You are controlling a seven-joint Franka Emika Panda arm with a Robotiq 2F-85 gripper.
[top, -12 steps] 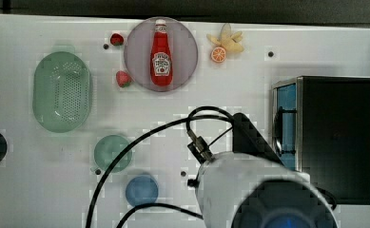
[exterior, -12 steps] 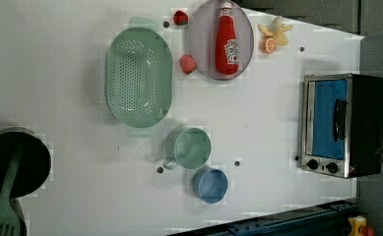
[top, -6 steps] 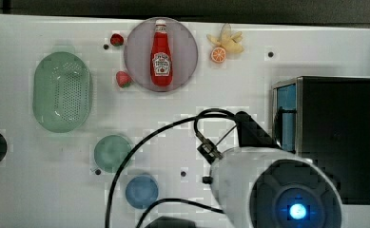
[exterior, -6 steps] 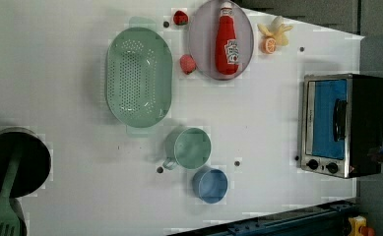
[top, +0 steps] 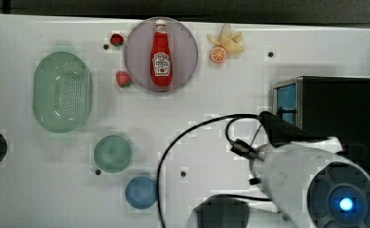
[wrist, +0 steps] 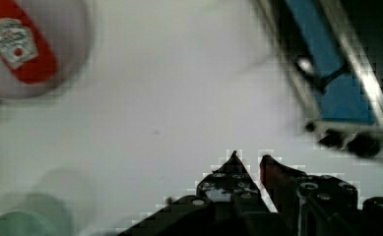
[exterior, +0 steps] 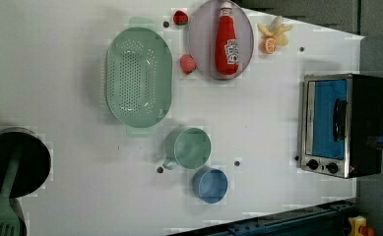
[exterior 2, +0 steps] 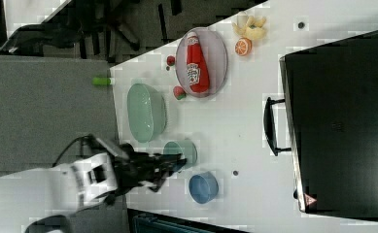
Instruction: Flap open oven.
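Note:
The oven [top: 335, 118] stands at the top view's right, with a black top and a silver frame. Its blue glass door [exterior: 329, 118] is closed, and the dark bar handle [exterior: 340, 120] lies across it. From the right view the handle [exterior 2: 270, 126] sticks out toward the table's middle. My gripper [wrist: 249, 158] is slightly open, its two black fingertips close together with nothing between them. It hovers over bare table a short way in front of the oven's door [wrist: 336, 83] and knobs [wrist: 349, 142]. The white arm [top: 311, 180] covers the oven's near corner in the top view.
A ketchup bottle [top: 161, 54] lies on a grey plate [top: 185, 50], with two strawberries [top: 123, 78] beside it. A green colander [top: 61, 92], a green cup [top: 112, 153], a blue bowl [top: 141, 192] and banana and orange pieces [top: 225, 45] sit around. A black cable [top: 182, 137] loops over the table.
The arm has shifted toward the top view's right, closer to the oven's front. The oven door stays closed and nothing on the table has moved.

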